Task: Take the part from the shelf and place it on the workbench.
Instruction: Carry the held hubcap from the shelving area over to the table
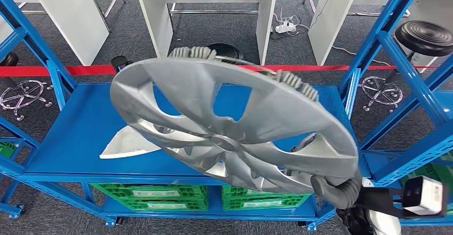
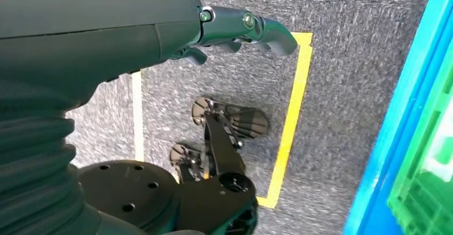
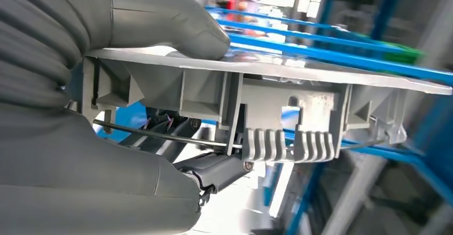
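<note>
A large silver wheel cover (image 1: 235, 123) hangs tilted in the air in front of the blue shelf (image 1: 80, 139), blocking much of the head view. My right hand (image 1: 334, 184) grips its lower right rim. In the right wrist view the thumb (image 3: 171, 21) presses on the cover's face (image 3: 331, 75) while darker fingers (image 3: 213, 171) curl under the ribbed rim clips. A white part (image 1: 128, 144) lies on the shelf deck behind the cover. My left hand (image 2: 240, 29) hangs over the grey floor with its fingers loosely extended and nothing in it.
Green crates (image 1: 155, 195) sit on the shelf's lower level. Blue uprights (image 1: 395, 59) flank the shelf on both sides. White tables (image 1: 208, 0) stand beyond a red tape line (image 1: 53, 70). A black stool (image 1: 424, 34) stands at the far right. Yellow floor tape (image 2: 291, 123) marks the carpet.
</note>
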